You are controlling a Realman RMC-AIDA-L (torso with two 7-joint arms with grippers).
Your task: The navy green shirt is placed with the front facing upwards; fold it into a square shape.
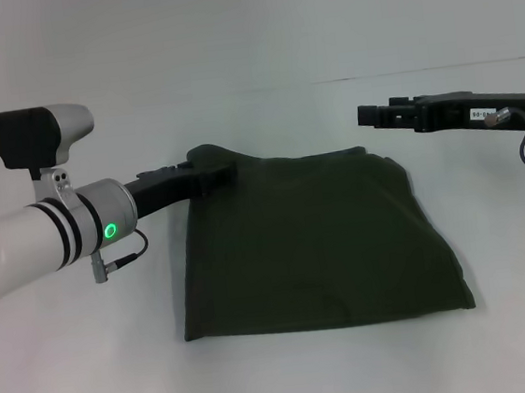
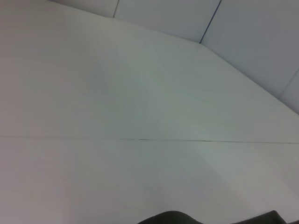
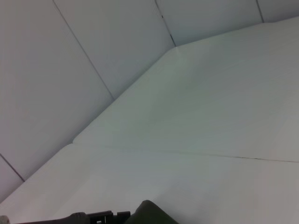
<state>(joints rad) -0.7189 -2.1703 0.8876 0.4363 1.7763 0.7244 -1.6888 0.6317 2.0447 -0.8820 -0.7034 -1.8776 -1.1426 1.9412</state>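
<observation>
Jaws on our left gripper [image 1: 215,171] are open at a raised corner of the navy green shirt [image 1: 314,243].

We see the big white surface [image 1: 290,372] under it all, with the shirt lying folded in the middle, plain side up, its far left corner raised at our left jaws. Our right gripper [image 1: 367,115] hangs in the air beyond the shirt's far right corner, not touching it; its jaws are open.

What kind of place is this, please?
Probably a lab or test room: a bare white table, plain panelled walls, and only a folded green shirt between two robot arms.
</observation>
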